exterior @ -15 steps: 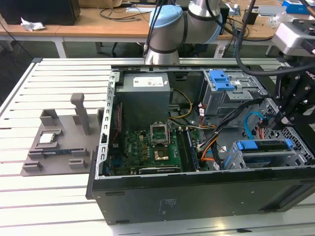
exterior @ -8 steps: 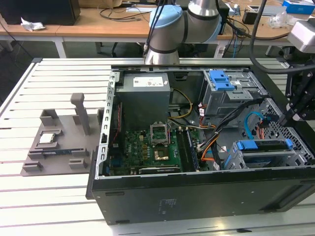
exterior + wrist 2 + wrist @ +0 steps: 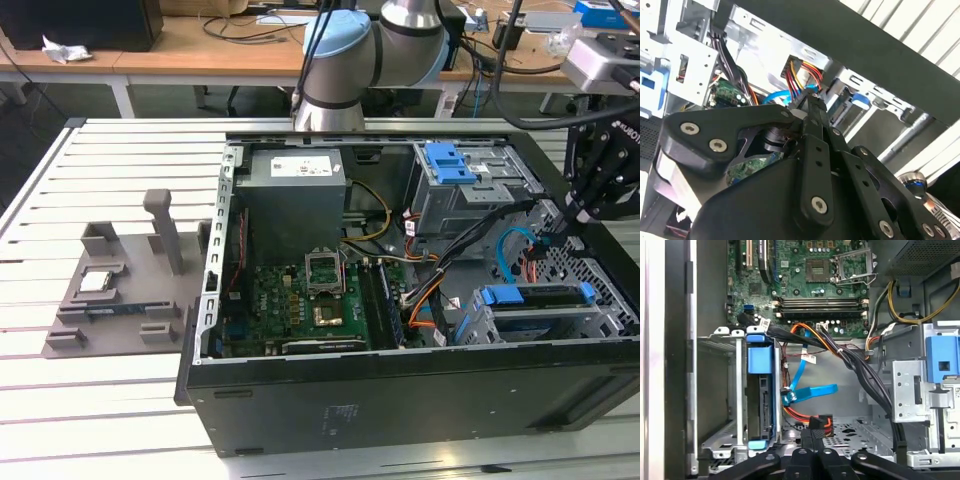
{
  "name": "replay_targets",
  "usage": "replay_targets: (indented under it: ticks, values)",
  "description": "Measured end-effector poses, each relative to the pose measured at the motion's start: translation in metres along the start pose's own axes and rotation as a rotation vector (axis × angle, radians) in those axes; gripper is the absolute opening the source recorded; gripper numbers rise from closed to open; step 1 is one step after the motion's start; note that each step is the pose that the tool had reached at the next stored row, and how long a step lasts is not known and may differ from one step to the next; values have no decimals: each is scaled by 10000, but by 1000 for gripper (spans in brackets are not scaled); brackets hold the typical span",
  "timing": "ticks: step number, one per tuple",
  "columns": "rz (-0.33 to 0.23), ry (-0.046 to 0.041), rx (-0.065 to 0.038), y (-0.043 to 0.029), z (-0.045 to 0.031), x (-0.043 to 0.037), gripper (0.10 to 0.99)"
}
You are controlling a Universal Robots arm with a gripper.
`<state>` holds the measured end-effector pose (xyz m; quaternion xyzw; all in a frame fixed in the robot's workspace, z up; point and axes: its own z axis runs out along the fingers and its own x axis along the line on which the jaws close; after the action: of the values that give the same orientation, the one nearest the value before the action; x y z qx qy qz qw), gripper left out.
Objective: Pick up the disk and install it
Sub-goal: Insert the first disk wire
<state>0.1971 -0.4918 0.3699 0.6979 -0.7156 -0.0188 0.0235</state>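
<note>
The disk (image 3: 532, 297), a drive in a blue carrier frame, sits on edge in the lower drive cage (image 3: 480, 325) at the exterior view's right end of the open computer case. In the first wrist view the disk (image 3: 760, 390) stands in the cage slot with blue tabs at both ends. My gripper (image 3: 575, 208) hangs over the case's right end, a little apart from the disk. Its black fingers (image 3: 812, 440) lie pressed together with nothing between them, above orange and blue cables. The second wrist view shows the gripper (image 3: 812, 107) shut, pointing into the case.
A grey drive bay with a blue top (image 3: 462, 170) stands behind the cage. Black and orange cable bundles (image 3: 855, 360) run between them. The motherboard (image 3: 300, 300) and power supply (image 3: 295, 200) fill the case's left half. A grey fixture (image 3: 120, 290) with a small chip lies outside on the left.
</note>
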Motion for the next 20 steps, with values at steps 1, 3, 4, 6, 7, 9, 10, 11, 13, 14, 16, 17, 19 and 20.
replay_targets:
  ticks: [1,3,4,6,7,9,10,11,13,14,16,17,19,20]
  values:
    - [1,11,0,-1,20,-17,106]
    - [4,64,2,-1,32,-22,106]
    - [4,64,2,-2,32,-22,106]
    - [3,66,2,-2,31,-23,106]
    - [3,66,2,-2,31,-23,106]
    - [3,66,2,-2,31,-23,169]
    - [3,66,2,-2,31,-23,235]
    - [3,67,2,-2,31,-23,294]
    - [3,67,2,-2,31,-23,294]
    - [3,67,2,-2,31,-23,361]
    - [12,236,6,-3,51,-65,361]
    - [18,305,7,-2,64,-84,361]
    - [26,444,11,-3,86,-117,361]
    - [31,510,13,-2,94,-121,361]
